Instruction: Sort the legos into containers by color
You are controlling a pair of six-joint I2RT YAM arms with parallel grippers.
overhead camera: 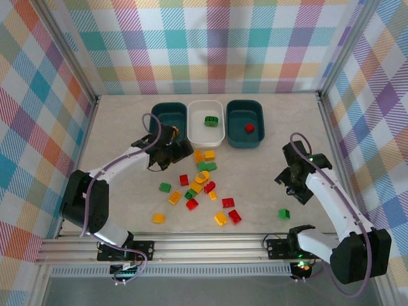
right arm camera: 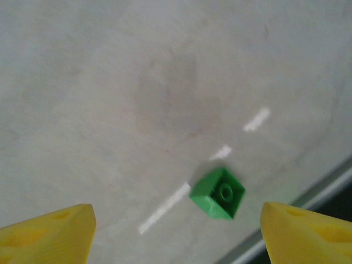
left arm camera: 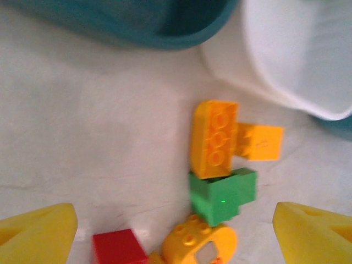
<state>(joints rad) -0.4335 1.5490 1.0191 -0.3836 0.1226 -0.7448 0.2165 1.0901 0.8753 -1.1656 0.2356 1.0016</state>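
Note:
Red, green and yellow-orange legos (overhead camera: pixel 201 182) lie scattered on the table in front of three containers. These are a left teal tub (overhead camera: pixel 167 109), a white tub (overhead camera: pixel 203 134) holding a green brick (overhead camera: pixel 211 120), and a right teal tub (overhead camera: pixel 257 121) holding a red brick (overhead camera: pixel 249 128). My left gripper (overhead camera: pixel 172 153) (left arm camera: pixel 175 220) hovers open at the pile's upper left edge. Below it lie an orange brick (left arm camera: pixel 214 140), a green brick (left arm camera: pixel 223 195), a red brick (left arm camera: pixel 118 247) and a rounded orange piece (left arm camera: pixel 201 245). My right gripper (overhead camera: pixel 292 182) (right arm camera: pixel 176 220) is open above a lone green brick (overhead camera: pixel 284 213) (right arm camera: pixel 218 192).
The teal tub (left arm camera: pixel 137 22) and the white tub (left arm camera: pixel 297 55) stand just beyond the left gripper. A metal rail (right arm camera: pixel 308 203) runs along the near table edge, close to the lone green brick. Checked walls enclose the table on three sides.

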